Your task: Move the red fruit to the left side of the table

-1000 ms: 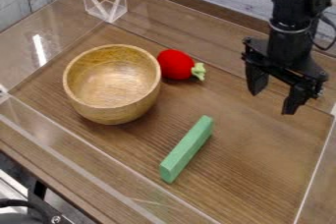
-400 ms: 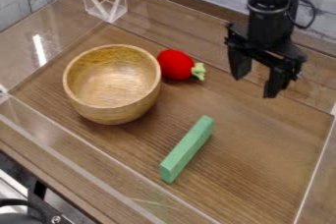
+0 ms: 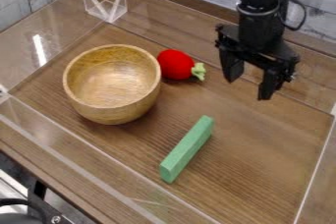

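Note:
The red fruit is small and round, with a green leafy end pointing right. It lies on the brown wood-grain table, close against the right side of a wooden bowl. My gripper hangs pointing down to the right of the fruit, a short gap away from it. Its two dark fingers stand apart, open, with nothing between them.
A green rectangular block lies diagonally in front of the bowl. Low clear acrylic walls ring the table edges, with a folded corner piece at the back left.
My gripper has shifted left toward the red fruit and slightly toward the back. It stayed open. The fruit, bowl and block have not moved.

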### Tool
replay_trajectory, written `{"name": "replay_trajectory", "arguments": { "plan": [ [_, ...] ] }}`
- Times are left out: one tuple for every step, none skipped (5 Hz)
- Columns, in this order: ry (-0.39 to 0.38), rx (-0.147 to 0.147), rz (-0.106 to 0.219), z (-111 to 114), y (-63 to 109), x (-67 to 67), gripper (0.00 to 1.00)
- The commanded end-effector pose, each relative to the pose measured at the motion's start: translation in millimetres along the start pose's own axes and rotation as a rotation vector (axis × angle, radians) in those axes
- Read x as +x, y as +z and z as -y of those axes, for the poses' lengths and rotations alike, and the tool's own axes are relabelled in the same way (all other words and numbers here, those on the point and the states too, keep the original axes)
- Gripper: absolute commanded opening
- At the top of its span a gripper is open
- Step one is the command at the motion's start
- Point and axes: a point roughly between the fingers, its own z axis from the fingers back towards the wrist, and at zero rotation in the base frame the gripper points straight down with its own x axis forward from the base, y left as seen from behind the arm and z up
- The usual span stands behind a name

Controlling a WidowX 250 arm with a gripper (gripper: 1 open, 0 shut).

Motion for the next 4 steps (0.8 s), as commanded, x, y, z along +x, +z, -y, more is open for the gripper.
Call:
{"name": "replay_trajectory", "arguments": {
  "plan": [
    [-0.05,-0.006,0.07,8,20.1,7.9,1.0],
    [-0.09,-0.01,0.068,12,20.3,9.9,1.0],
    [-0.005,0.01,0.074,14,18.9,14.8,1.0],
    [0.059,0.016,0.082,17,19.3,18.6,1.0]
  ]
}}
